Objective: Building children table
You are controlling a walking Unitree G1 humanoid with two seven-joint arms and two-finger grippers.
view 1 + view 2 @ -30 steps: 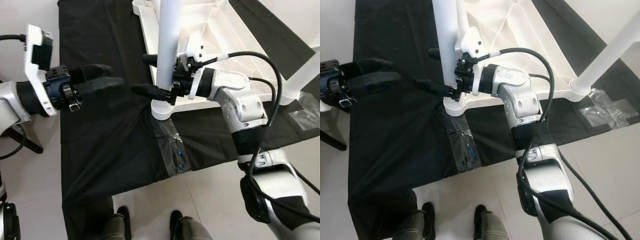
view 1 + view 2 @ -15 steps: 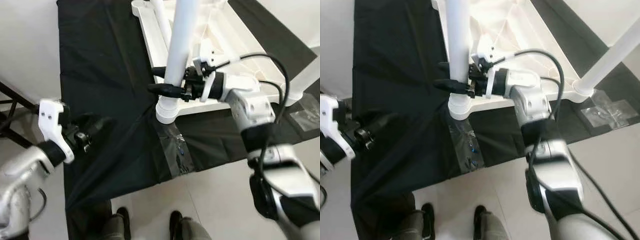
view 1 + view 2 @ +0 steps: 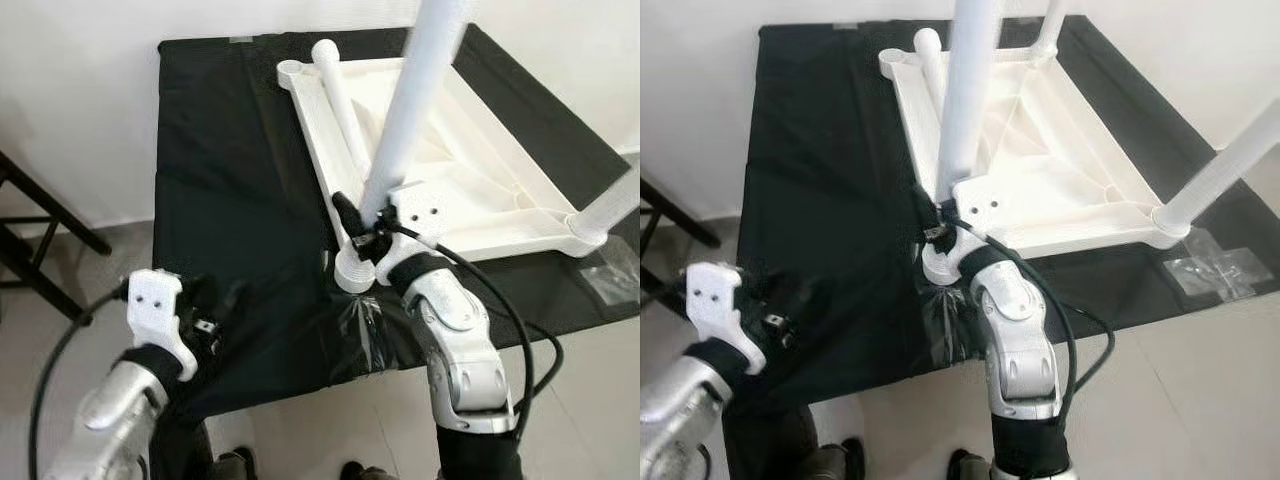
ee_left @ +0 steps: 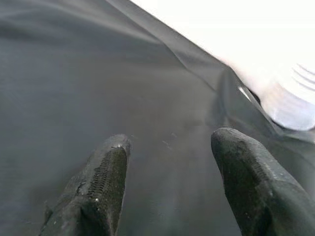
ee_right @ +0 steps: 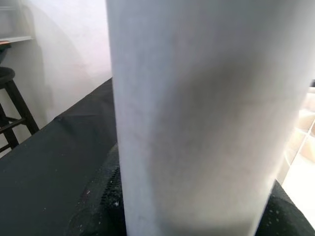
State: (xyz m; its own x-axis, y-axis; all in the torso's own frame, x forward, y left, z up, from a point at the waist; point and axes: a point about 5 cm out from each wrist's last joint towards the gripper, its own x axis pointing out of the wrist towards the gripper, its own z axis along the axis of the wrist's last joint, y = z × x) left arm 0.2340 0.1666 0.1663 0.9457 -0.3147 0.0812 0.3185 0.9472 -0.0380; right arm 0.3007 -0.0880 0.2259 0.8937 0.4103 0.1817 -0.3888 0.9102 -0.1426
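Far left, dark stool legs are standing on the pale floor beside the black cloth.

Left gripper is hovering low over the near left part of the cloth, fingers spread wide with nothing between them; the wrist view is showing only fabric beneath, with the white socket edge off ahead.

Centre: the upturned white table top is lying on the cloth, underside up. A loose leg is resting along its left rim. The leg being fitted is rising from the near-left corner socket, leaning slightly in the head views.

Right gripper is clamping that leg low down, just above the socket; its wrist view is showing the white tube pressed between the black pads.

Far right, another leg is already standing in the near-right corner, and clear plastic bags are lying on the cloth beside it.

Judgement: the step is seating this leg. Doing it well likely means:
- bringing the tube square to the socket before pushing or turning;
- keeping the grip low;
- using the free left gripper to steady the top's rim, since a light top could slide on cloth.
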